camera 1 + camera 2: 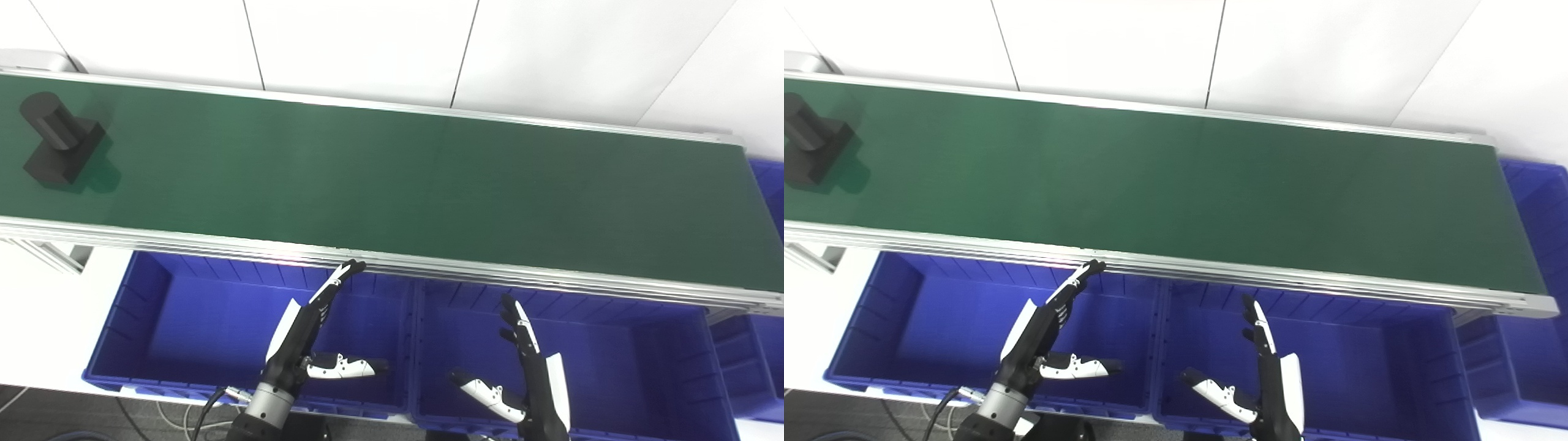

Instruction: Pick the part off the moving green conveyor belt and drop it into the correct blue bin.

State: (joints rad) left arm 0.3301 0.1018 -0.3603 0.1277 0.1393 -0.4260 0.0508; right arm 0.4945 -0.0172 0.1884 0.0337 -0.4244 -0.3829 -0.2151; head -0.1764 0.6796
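A black part [58, 139], a cylinder on a square block, lies on the green conveyor belt [392, 184] at its far left end; it also shows in the right eye view [811, 149]. My left hand [312, 340] is open and empty, fingers straight, held over the left blue bin [128, 331] just below the belt's near rail. My right hand [527, 373] is open and empty over the right blue bin [667, 373]. Both hands are far from the part.
A third blue bin [768, 355] sits at the right end of the belt. The belt's aluminium near rail [429, 266] runs just above the fingertips. A white wall stands behind the belt. Cables hang at the bottom left.
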